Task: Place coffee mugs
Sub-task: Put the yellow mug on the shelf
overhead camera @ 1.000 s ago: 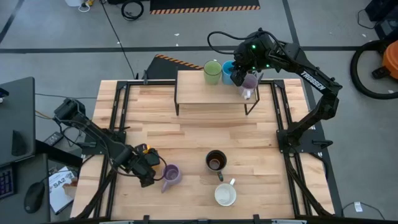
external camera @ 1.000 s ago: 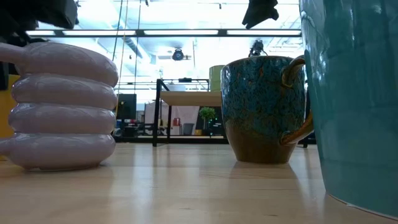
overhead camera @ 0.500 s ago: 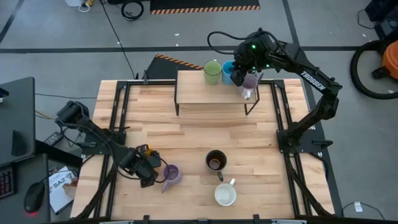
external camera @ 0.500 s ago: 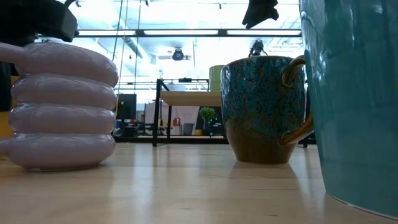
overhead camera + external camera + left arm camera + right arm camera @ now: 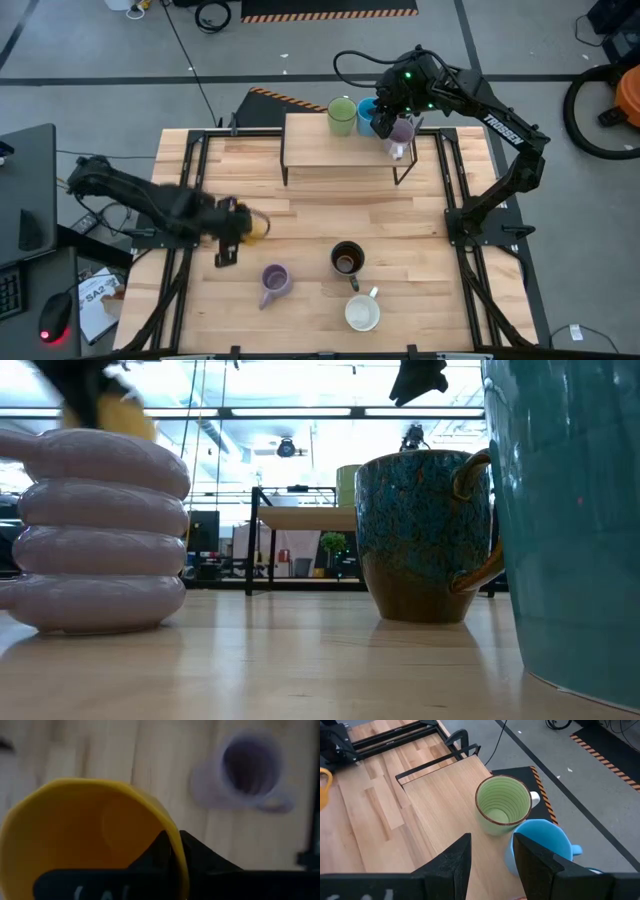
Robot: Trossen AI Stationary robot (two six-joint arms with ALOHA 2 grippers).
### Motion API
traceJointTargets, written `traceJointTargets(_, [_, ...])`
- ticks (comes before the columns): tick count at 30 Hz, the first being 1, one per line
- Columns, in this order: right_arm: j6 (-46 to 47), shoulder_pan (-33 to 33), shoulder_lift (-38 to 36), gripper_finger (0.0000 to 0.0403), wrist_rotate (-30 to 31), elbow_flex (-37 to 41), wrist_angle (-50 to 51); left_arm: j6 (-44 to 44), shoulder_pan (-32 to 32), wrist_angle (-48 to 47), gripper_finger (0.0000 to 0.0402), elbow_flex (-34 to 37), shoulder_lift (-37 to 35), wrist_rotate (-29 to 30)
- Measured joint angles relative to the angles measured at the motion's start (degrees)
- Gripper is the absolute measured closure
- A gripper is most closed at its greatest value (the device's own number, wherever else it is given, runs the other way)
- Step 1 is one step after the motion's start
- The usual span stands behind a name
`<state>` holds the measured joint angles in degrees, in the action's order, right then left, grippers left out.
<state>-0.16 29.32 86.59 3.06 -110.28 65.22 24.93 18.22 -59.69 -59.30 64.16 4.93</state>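
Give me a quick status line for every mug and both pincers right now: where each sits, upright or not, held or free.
Green mug: upright on the raised shelf, free.
Blue mug: upright on the shelf beside the green one.
Lilac mug on shelf: upright, under the right pincer.
Yellow mug: lifted, gripped by its rim in the left pincer.
Lilac mug on table: upright, free.
Dark mug: upright, free.
White mug: upright, free.

A robotics lab: wooden test table (image 5: 310,215) on black framing, taped concrete floor, loose cables (image 5: 212,15).
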Motion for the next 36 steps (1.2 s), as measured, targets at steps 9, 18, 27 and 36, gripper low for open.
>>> traceJointTargets(9, [0.2,0.0,0.0,0.0252,-0.2,0.0,0.0,-24.6,-18.1,-1.2,0.0372,-17.8,5.8,-6.7])
traceJointTargets(18, [0.7,0.0,0.0,0.0252,-0.2,0.0,0.0,-53.5,-22.8,-4.9,0.0371,-33.4,17.4,-4.0])
traceJointTargets(27, [1.5,0.0,0.0,0.0252,-0.2,0.0,-0.7,-61.6,-33.8,-2.9,0.0371,-36.6,20.5,-3.7])
traceJointTargets(36, [1.4,0.0,0.0,0.0252,-0.1,0.0,-1.3,-56.5,-42.7,-5.0,0.0371,-45.4,27.7,-6.9])
